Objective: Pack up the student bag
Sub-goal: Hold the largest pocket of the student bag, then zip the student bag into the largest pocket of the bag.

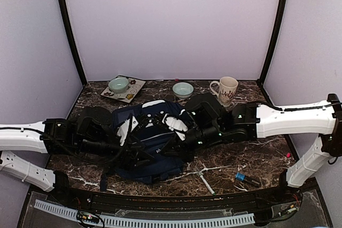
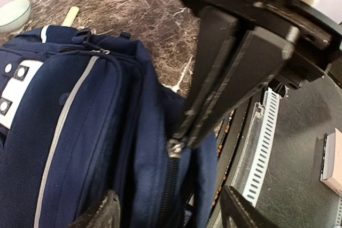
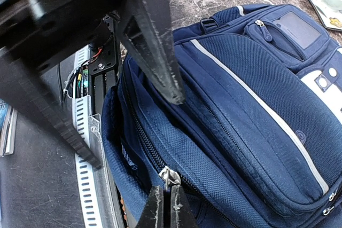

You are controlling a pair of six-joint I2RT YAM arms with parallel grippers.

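Observation:
The student bag (image 1: 153,118), navy blue with thin pale stripes, lies in the middle of the table with both arms meeting over it. My right gripper (image 3: 165,209) is shut on the metal zipper pull (image 3: 170,176) of the main compartment, at the bag's edge nearest the table front. In the left wrist view the same pull (image 2: 175,147) sits pinched at the tips of the right gripper's fingers (image 2: 214,105). My left gripper (image 2: 171,214) is open and straddles the bag's zipper line just left of the pull, holding nothing.
At the back stand a teal bowl (image 1: 118,84) on a patterned tray (image 1: 133,93), a second bowl (image 1: 183,89) and a white mug (image 1: 226,90). A blue-handled screwdriver (image 1: 247,178) and a grey tool (image 1: 204,179) lie front right. A perforated cable duct (image 1: 144,219) runs along the near edge.

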